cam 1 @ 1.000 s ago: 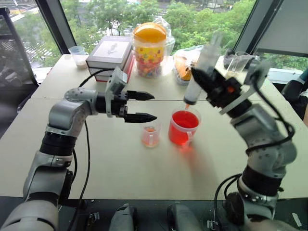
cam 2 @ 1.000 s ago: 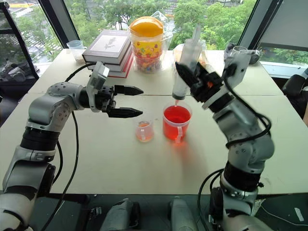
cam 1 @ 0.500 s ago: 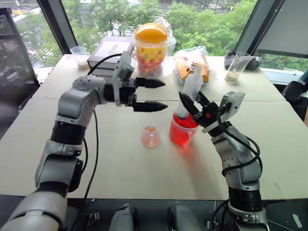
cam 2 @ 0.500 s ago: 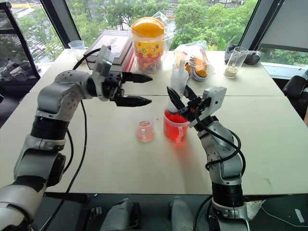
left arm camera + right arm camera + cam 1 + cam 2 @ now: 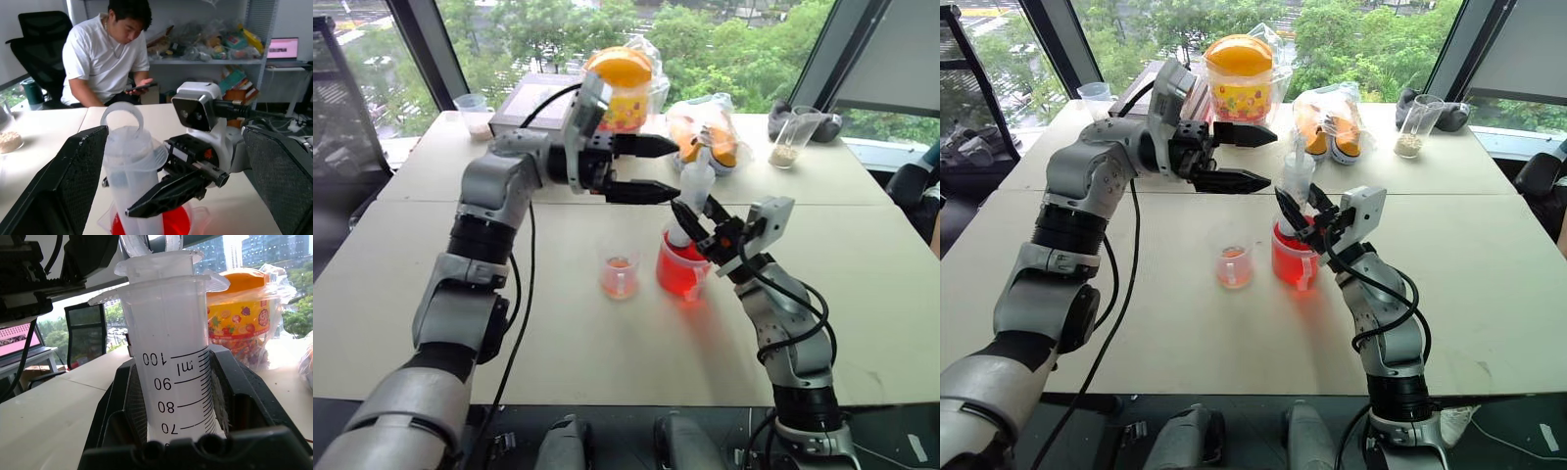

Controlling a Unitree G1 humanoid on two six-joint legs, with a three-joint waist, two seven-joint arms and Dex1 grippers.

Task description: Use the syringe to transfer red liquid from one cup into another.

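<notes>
The task looks to be in its drawing-up stage: the right gripper (image 5: 697,219) is clamped round the barrel of the syringe (image 5: 691,199), which stands nearly upright with its lower end down inside the red measuring cup (image 5: 683,271), so the tip appears to sit in the red liquid (image 5: 1290,264), though the tip itself is hidden by the cup wall. The white plunger seems pushed fully home, its ring handle (image 5: 122,114) just above the barrel flange, and the barrel looks empty, so nothing has been drawn yet. The small beaker (image 5: 620,277) stands just beside the red measuring cup, on its left, holding only a shallow pale-pink layer. Left to do: pull the plunger, carry the syringe across and empty it into the beaker. Compared with a second ago, the syringe has come down from hovering above the red measuring cup into it, and the left gripper (image 5: 668,166), jaws spread wide and empty, has risen and swung in to just above and left of the plunger top, its fingers (image 5: 73,181) flanking the plunger in the left wrist view
</notes>
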